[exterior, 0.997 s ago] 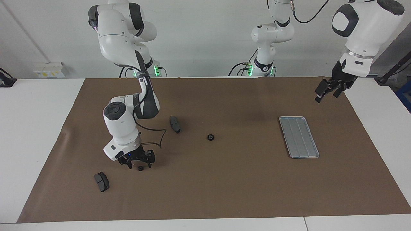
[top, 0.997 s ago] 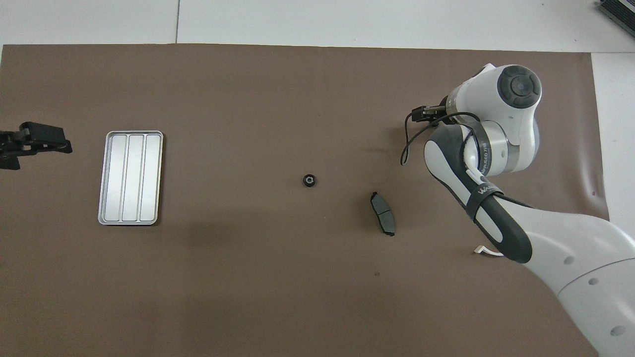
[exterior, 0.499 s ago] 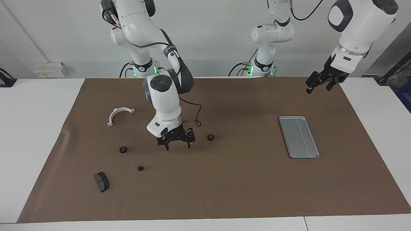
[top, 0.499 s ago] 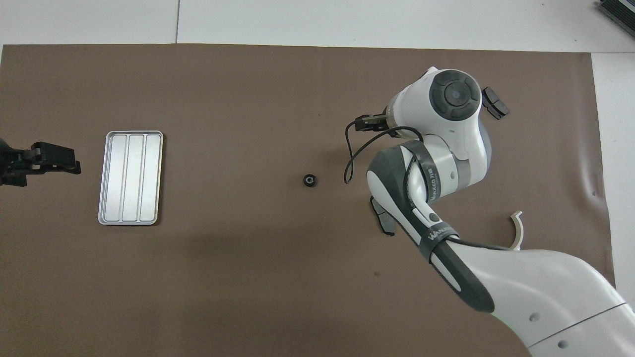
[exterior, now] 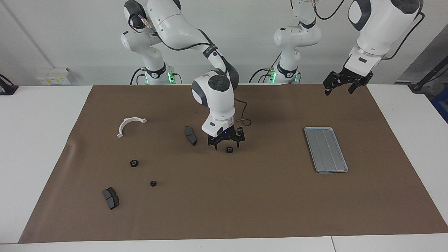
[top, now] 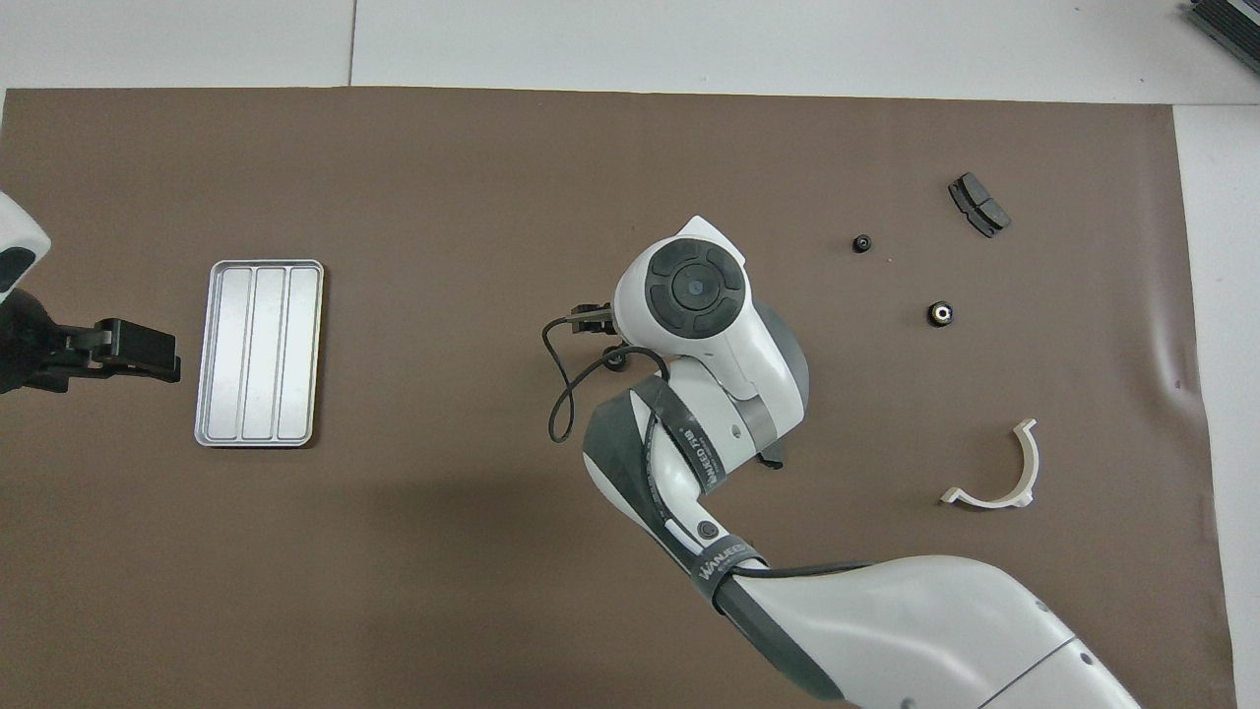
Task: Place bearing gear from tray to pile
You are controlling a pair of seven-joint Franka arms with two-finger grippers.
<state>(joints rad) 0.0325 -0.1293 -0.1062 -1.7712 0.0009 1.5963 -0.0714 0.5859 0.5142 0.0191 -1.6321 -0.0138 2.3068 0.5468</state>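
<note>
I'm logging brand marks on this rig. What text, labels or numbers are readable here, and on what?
"WANJEE", white print on the black cable strap around the right arm; the ending is unclear.
Second strap on the same arm: similar print, unreadable.
Wall box: labels too small to read.
Tray: no text.

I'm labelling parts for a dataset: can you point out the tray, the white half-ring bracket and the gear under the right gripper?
tray [exterior: 326, 149]: facing view, middle of its ridged floor.
white half-ring bracket [exterior: 128, 124]: facing view, top of its arc.
gear [exterior: 229, 150]: facing view, its top face.
</note>
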